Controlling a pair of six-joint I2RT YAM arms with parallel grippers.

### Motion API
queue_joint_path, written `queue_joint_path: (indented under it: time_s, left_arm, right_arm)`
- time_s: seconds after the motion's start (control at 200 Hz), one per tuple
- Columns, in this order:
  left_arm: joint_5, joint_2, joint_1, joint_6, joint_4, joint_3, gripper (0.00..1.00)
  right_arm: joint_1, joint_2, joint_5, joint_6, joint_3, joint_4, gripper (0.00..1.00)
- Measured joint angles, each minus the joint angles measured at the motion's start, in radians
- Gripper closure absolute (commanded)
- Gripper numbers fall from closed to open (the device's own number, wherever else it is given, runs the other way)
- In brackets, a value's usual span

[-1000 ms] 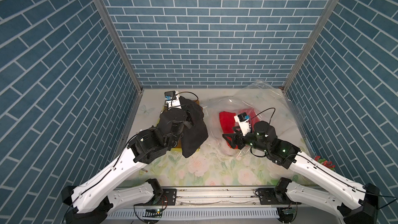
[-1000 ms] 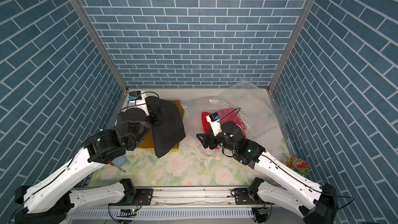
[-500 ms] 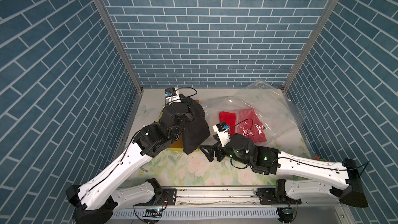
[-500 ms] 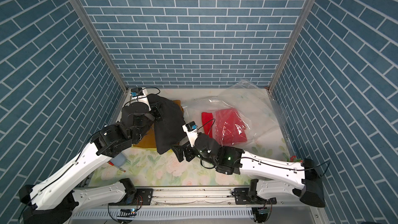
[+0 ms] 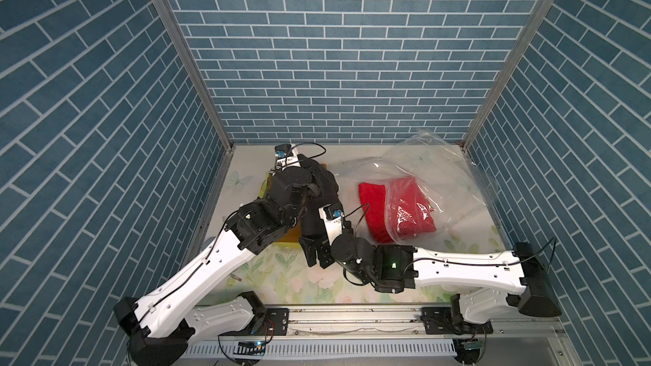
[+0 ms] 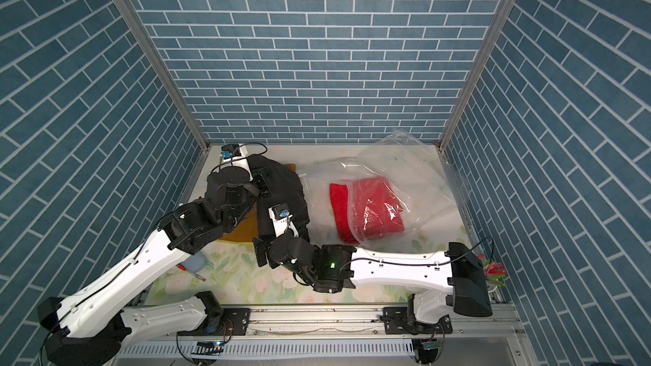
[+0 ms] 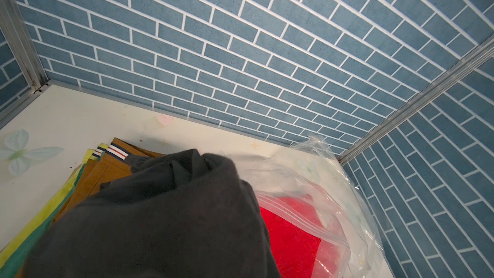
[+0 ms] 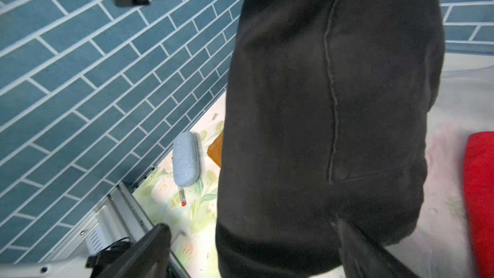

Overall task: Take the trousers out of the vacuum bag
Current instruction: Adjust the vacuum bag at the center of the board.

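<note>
Black trousers (image 5: 326, 184) hang from my left gripper (image 5: 311, 189), which is shut on their upper end above the back left of the table; in the left wrist view the black cloth (image 7: 160, 223) covers the jaws. My right gripper (image 8: 254, 250) is open, one finger on each side of the cloth's hanging lower end, also in a top view (image 6: 262, 246). Red trousers (image 5: 394, 209) lie half inside the clear vacuum bag (image 5: 440, 170), one end sticking out past its zip strip (image 7: 294, 212). Mustard-brown trousers (image 7: 107, 169) top a flat stack with lime-yellow and green edges (image 7: 16, 258) under the black pair.
A grey-blue oval case (image 8: 185, 161) and a red-tipped pen (image 8: 181, 196) lie near the left wall. A small red and green thing (image 6: 493, 271) sits at the right edge. Brick-pattern walls close three sides, and a metal rail runs along the front.
My right arm has swung left, away from the bag and the red trousers, to the hanging end of the black trousers, jaws spread wider. The left arm held the black trousers nearly still.
</note>
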Motion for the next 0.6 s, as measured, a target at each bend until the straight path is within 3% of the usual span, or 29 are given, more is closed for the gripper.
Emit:
queue_joint_path:
  time_s: [0.27, 0.345, 0.6]
  left_arm:
    - [0.023, -0.001, 0.000, -0.001, 0.008, -0.002, 1.00]
    - [0.031, -0.003, 0.002, -0.001, 0.008, -0.002, 1.00]
    - [0.056, -0.014, 0.010, -0.001, -0.013, -0.001, 1.00]
  right_arm:
    - [-0.051, 0.049, 0.025, 0.002, 0.006, -0.027, 0.00]
    - [-0.079, 0.048, -0.007, -0.024, -0.018, 0.009, 0.14]
    - [-0.167, -0.013, -0.150, -0.171, -0.103, 0.052, 0.77]
